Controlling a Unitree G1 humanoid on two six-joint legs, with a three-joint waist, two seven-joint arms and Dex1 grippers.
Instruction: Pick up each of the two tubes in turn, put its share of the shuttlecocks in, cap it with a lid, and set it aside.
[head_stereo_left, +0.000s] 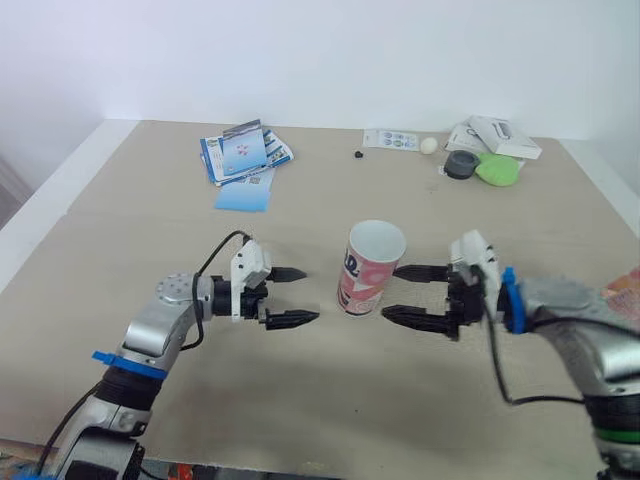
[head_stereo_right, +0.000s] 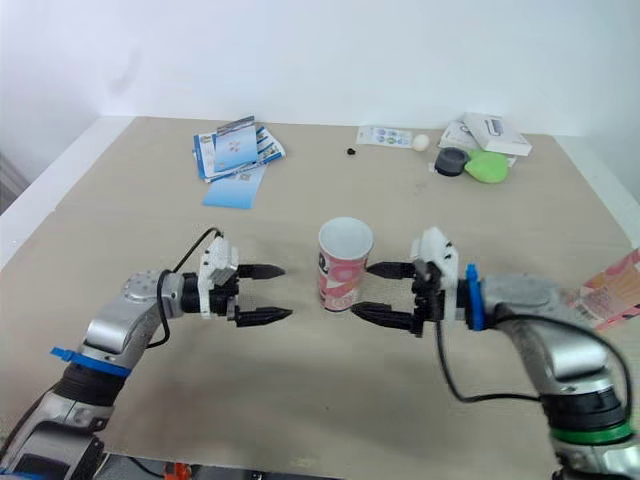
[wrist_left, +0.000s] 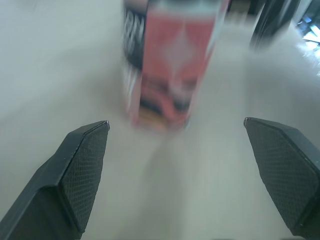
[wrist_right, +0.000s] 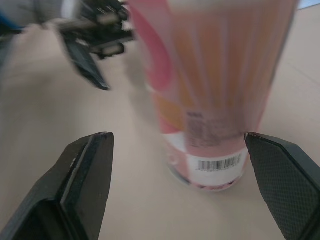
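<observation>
Two claws were held low over the table (head_stereo_left: 330, 400): the left gripper (head_stereo_left: 310, 295) and the right gripper (head_stereo_left: 390, 291), each with its fingers spread wide and nothing gripped. Between them the tube (head_stereo_left: 372, 270) was stood upright, close before the right claw's fingertips and a little farther from the left's. The pickup would best be made by one claw being advanced until the tube's lower half was squarely bracketed, then closed gently, lest the thin wall be crushed or tipped. The tube was printed pink and white with dark lettering and a barcode, its mouth open and uncapped. Well beyond the claws, blue leaflets (head_stereo_left: 243, 155) and a green object (head_stereo_left: 497, 168) could be seen.
</observation>
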